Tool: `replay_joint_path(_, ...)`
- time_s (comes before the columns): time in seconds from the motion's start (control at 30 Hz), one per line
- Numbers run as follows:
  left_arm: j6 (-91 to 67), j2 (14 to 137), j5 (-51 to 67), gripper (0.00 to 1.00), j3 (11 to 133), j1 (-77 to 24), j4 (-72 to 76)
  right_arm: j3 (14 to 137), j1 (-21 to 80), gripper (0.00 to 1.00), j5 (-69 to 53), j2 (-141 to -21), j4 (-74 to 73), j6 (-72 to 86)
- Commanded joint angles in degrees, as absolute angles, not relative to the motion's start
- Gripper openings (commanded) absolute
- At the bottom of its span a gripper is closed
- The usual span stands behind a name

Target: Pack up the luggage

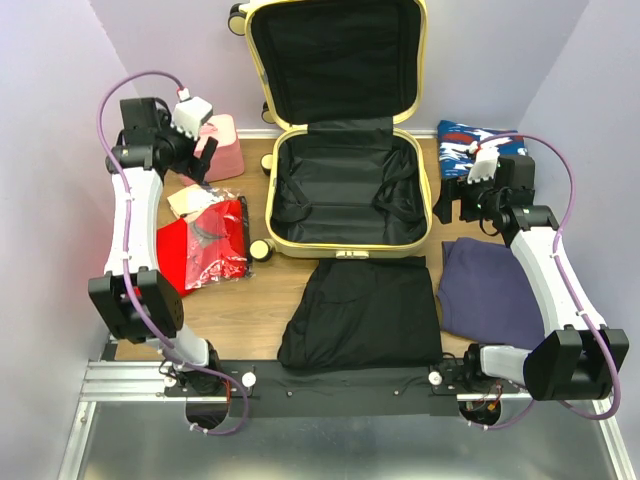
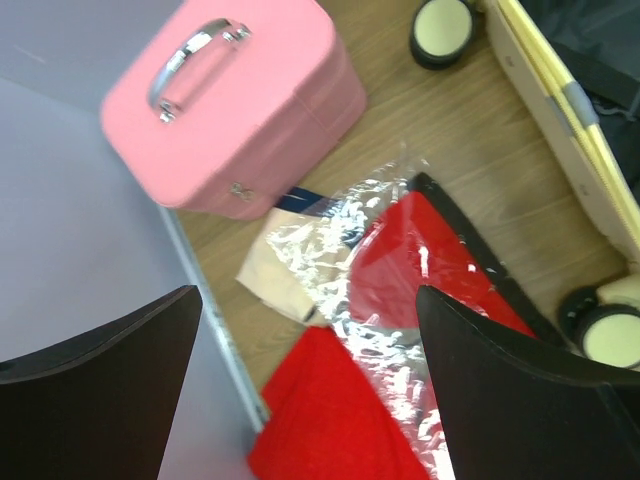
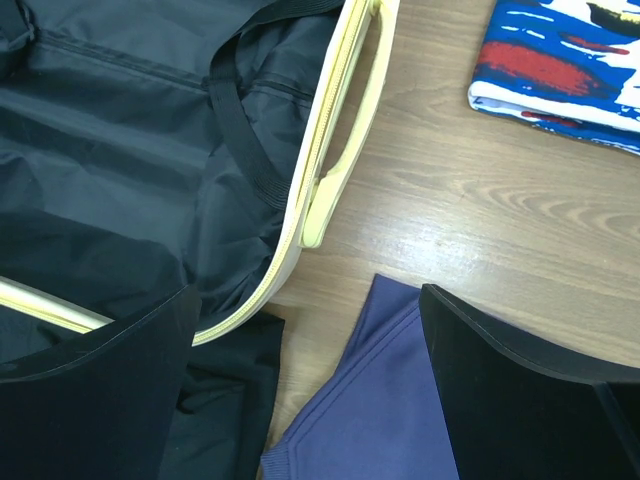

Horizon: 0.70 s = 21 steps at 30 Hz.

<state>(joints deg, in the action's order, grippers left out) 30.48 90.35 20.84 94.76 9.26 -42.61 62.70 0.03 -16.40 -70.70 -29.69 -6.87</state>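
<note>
The pale-yellow luggage (image 1: 350, 248) lies open at the table's back middle, its black lining empty and its lid (image 1: 340, 60) standing upright. Its rim also shows in the right wrist view (image 3: 320, 150) and its shell in the left wrist view (image 2: 560, 110). My left gripper (image 1: 203, 163) is open and empty, hovering above a red garment (image 2: 330, 420) and a red item in a clear plastic bag (image 2: 420, 270). My right gripper (image 1: 457, 208) is open and empty, above the corner of a purple garment (image 3: 400, 420) next to the luggage's right side.
A black garment (image 1: 365, 315) lies in front of the luggage. A pink case with a metal handle (image 2: 230, 100) stands at the back left. A blue, red and white patterned cloth (image 3: 560, 60) lies at the back right. Purple walls close in both sides.
</note>
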Motion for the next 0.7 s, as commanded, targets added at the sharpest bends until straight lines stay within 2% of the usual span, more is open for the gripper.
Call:
replay_joint_path(0.0,37.6,96.48,17.66,0.98,105.89,9.49,-46.3,61.96,-0.09,1.0,-18.02,-70.57,-30.15,-6.59)
replay_joint_path(0.27,49.72,102.56,10.28,0.98,114.69,11.16,-35.26,63.02,-0.18,1.0,-17.67,-70.84,-30.15,-7.12)
replay_joint_path(0.47,62.3,109.06,21.44,0.98,121.26,15.29,-33.57,62.93,-0.09,1.0,-17.49,-71.37,-30.15,-7.56)
replay_joint_path(0.67,73.81,117.68,26.36,0.97,131.83,15.65,-44.11,62.84,-0.09,1.0,-16.44,-71.98,-30.06,-8.61)
